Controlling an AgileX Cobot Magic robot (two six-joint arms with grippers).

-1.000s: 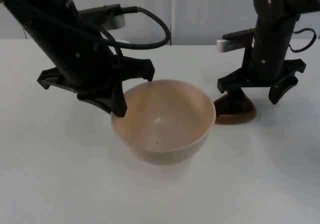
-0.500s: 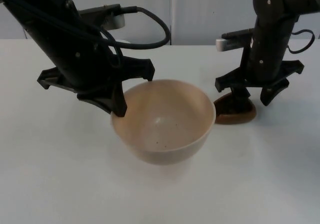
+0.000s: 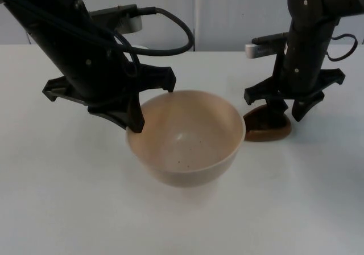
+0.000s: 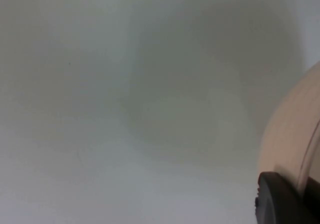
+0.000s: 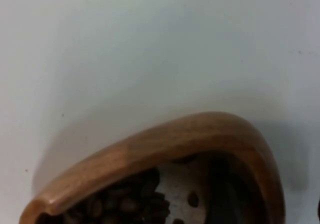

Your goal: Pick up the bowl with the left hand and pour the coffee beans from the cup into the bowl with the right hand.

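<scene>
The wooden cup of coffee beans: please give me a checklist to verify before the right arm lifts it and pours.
1. Left gripper on the bowl rim: ok, one finger sits at the rim in the left wrist view.
2. Bowl lifted off the white table: cannot tell.
3. Bowl upright: ok. A few dark specks lie inside it.
4. Right gripper placed at the wooden cup: ok, it stands right over it.
5. Right fingers shut on the cup: not yet, they are still closing.
6. Coffee beans in the cup: ok, seen in the right wrist view.
</scene>
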